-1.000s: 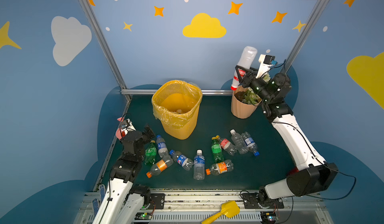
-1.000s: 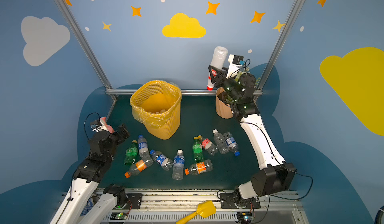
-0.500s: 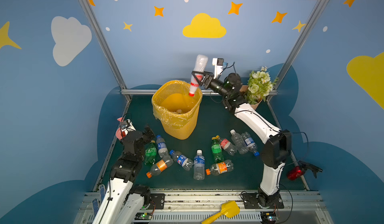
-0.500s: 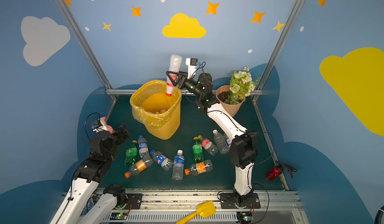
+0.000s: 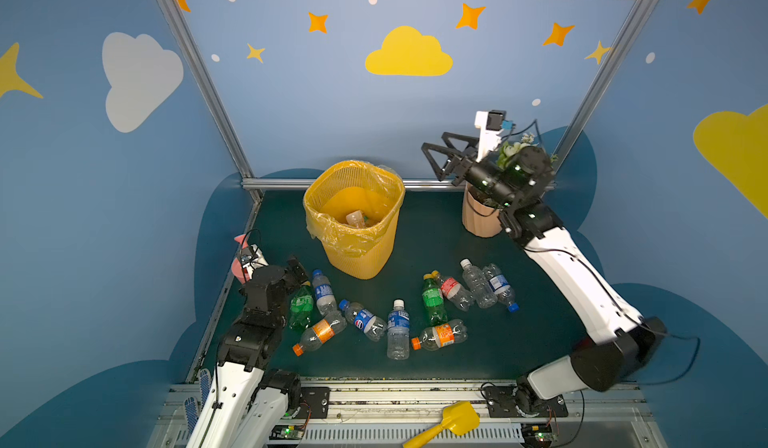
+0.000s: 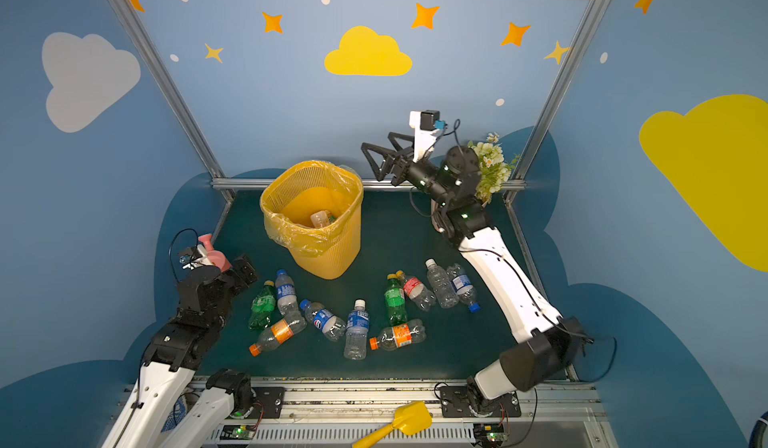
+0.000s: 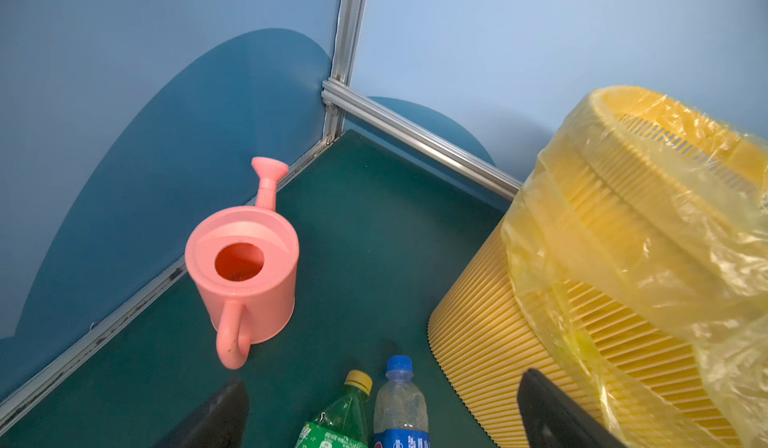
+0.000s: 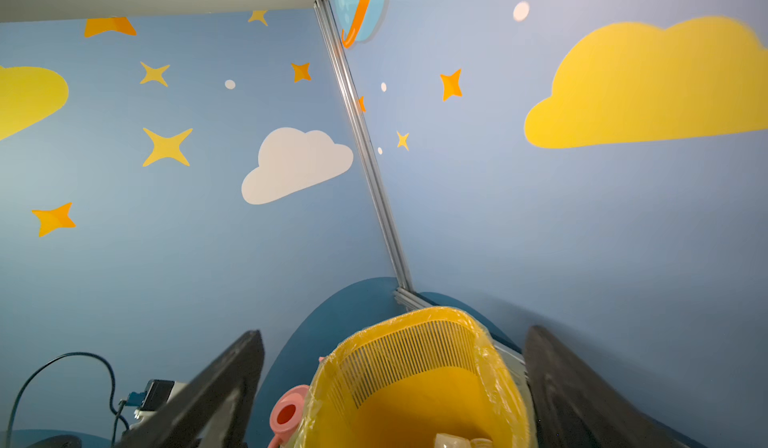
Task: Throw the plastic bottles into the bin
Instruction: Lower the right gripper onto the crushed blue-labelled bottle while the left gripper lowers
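The bin (image 5: 357, 259), a yellow ribbed basket with a yellow bag, stands at the back middle in both top views (image 6: 328, 259). A pale bottle (image 5: 355, 219) lies inside it (image 8: 451, 439). Several plastic bottles lie on the green floor in front, among them a green one (image 5: 432, 300) and an orange-labelled one (image 5: 440, 336). My right gripper (image 5: 434, 143) hangs open and empty, high up and right of the bin's rim (image 8: 490, 367). My left gripper (image 7: 382, 400) is open, low at the left, over a green bottle (image 7: 345, 417) and a blue-capped bottle (image 7: 400, 404).
A pink watering can (image 7: 245, 275) stands by the left wall. Under my right arm is a peach flower pot (image 5: 478, 221) with white flowers (image 6: 492, 167), at the back right. A yellow scoop (image 5: 453, 423) lies on the front rail. Metal posts frame the corners.
My right gripper swung a white, red-labelled bottle over the bin, opened and let it go. It has since drawn back to the right. The left arm has moved slightly.
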Controlling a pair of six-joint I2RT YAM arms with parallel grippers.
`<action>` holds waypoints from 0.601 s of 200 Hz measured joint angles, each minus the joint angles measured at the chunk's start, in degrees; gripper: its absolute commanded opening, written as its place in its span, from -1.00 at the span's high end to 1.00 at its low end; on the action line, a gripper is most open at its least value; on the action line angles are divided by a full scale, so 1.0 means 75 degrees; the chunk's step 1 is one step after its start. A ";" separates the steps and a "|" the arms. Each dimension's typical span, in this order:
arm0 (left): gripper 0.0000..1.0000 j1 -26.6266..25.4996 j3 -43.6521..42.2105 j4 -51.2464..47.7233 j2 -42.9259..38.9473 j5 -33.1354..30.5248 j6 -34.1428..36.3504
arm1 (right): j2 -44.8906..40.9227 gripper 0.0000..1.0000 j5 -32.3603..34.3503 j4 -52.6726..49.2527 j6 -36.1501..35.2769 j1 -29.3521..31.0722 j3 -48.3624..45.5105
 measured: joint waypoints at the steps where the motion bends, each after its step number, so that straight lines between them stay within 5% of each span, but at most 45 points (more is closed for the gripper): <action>1: -1.00 0.0000 0.0000 -0.0023 -0.0003 -0.0003 -0.0006 | -0.0073 -0.94 0.0020 0.0009 -0.0026 -0.0015 -0.0076; 72: -1.00 -0.0041 0.0000 -0.0950 0.0516 0.0227 -0.0662 | -0.1142 -0.93 0.1652 -0.1670 -0.0609 -0.0874 -0.3783; 120: -1.00 -0.0443 -0.0256 -0.1084 0.0836 0.0408 -0.1131 | -0.1737 -0.94 0.2786 -0.3010 -0.0478 -0.1177 -0.4966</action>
